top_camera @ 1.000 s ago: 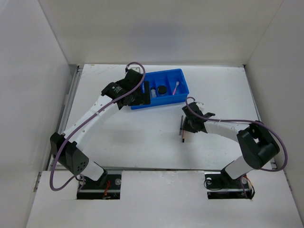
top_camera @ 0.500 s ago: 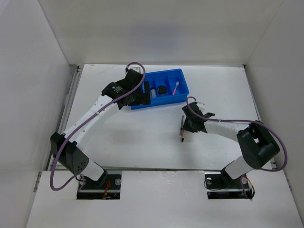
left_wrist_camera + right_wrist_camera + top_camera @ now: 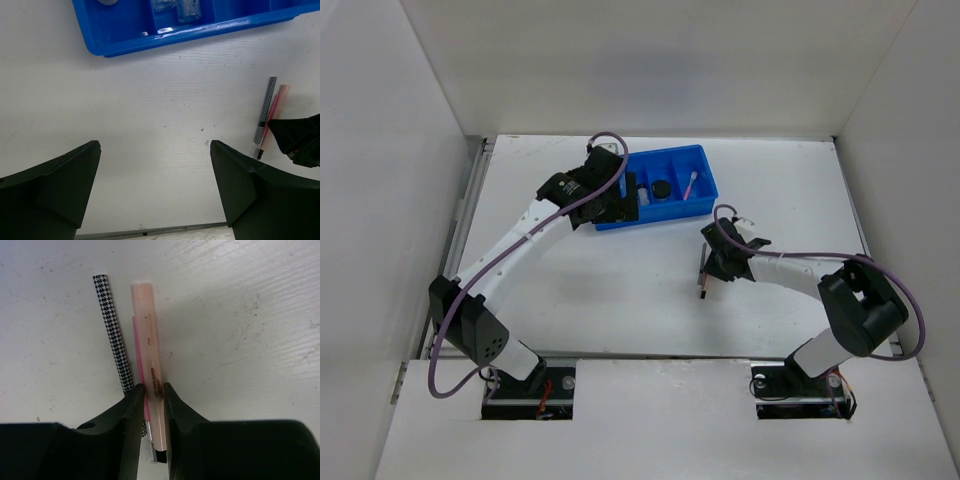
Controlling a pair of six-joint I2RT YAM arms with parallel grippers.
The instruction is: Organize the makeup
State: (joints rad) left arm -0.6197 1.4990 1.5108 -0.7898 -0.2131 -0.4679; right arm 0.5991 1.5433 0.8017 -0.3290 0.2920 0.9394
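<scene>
Three thin pencils lie side by side on the white table: a peach pencil (image 3: 148, 340), a thin pink pencil (image 3: 137, 350) and a black-and-white checked pencil (image 3: 112, 330). My right gripper (image 3: 154, 387) is down on them, its jaws shut on the peach pencil with the thin pink one pinched alongside; the checked pencil lies outside the left finger. In the top view the pencils (image 3: 702, 280) sit under the right gripper (image 3: 708, 268). My left gripper (image 3: 155, 145) hangs open and empty over bare table in front of the blue tray (image 3: 130, 42).
The blue tray (image 3: 700, 160) stands at the back centre and holds a round black jar (image 3: 661, 188), clear bottles (image 3: 187, 9) and a pink stick (image 3: 690, 183). White walls enclose the table on three sides.
Almost nothing in the top view: the right gripper stays on the pencils, and the left arm has shifted very slightly.
</scene>
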